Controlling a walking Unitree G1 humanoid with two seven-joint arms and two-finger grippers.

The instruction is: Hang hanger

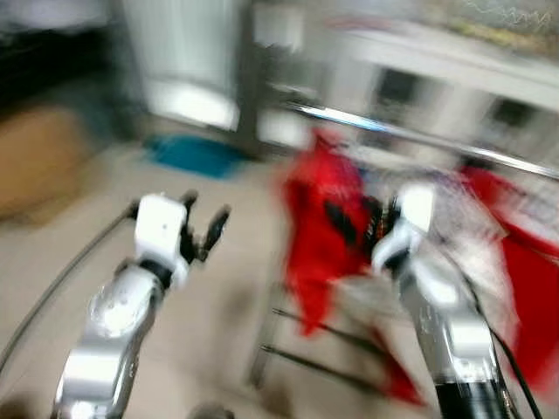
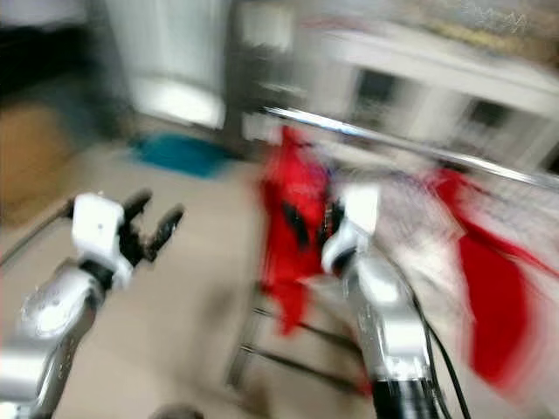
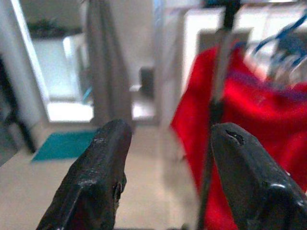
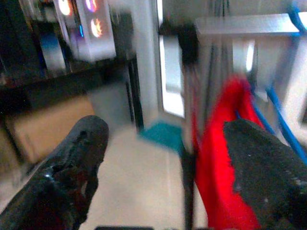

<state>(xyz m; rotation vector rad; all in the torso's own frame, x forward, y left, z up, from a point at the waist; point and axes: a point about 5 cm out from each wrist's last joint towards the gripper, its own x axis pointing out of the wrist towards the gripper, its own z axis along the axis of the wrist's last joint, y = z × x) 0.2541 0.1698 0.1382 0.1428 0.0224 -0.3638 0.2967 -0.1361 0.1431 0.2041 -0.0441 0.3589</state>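
Left eye view, blurred: left gripper point(image 1: 203, 229) is hovering spread at 9 o'clock. Right gripper point(image 4: 163, 158), fingers apart, is reaching toward what is probably a red garment point(image 1: 325, 223) on the rail point(image 1: 419, 140).

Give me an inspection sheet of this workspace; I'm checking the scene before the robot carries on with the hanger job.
Surface: pale floor, bare in front of the robot.
Job's things: metal clothes rail on a rack; red garments hanging from it; blue hangers on the rail. Heavy blur, details unclear.
Clutter: teal mat on the floor by the doorway.
Grippers: left gripper open, holding nothing, raised over the floor left of the rack; right gripper open, holding nothing, close to the red garments.
Cables: dark cables along the right arm and off the left arm.
Surroundings: bright doorway; cardboard box at left.
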